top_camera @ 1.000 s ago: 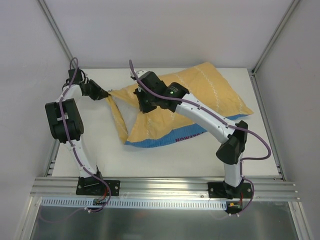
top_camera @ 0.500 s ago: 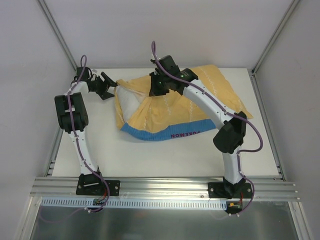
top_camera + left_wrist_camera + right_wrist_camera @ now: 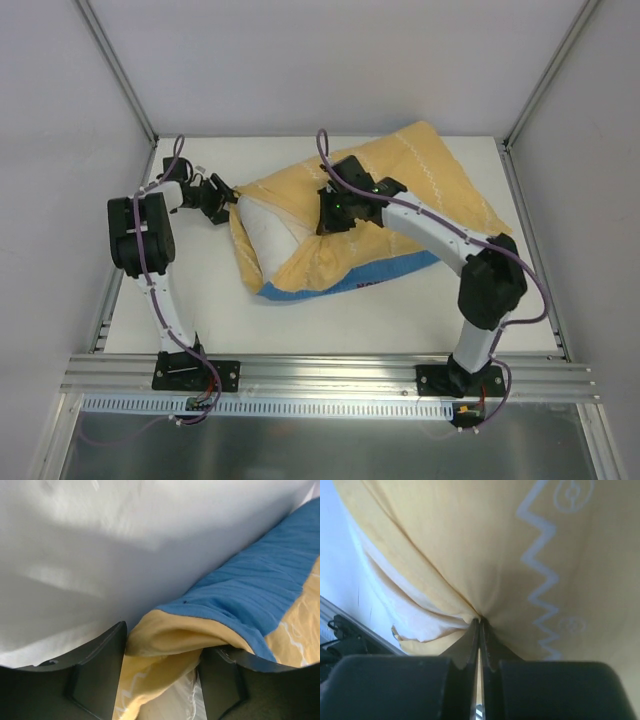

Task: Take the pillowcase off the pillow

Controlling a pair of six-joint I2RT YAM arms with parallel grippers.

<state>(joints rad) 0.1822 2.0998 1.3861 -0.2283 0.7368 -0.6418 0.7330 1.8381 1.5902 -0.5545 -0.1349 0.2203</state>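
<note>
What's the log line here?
left pincer: part open around yellow-and-blue fabric pillowcase hem | right pincer: shut on its yellow face | plain white stuffed pillow: partly exposed

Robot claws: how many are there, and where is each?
2. The left gripper is part open at the pillowcase's open edge, far left; the right gripper pinches its yellow top near the middle. None seems hidden.

pillow point(image 3: 268, 232) inside pillowcase point(image 3: 420, 180) on table point(image 3: 400, 320), left end poking out
</note>
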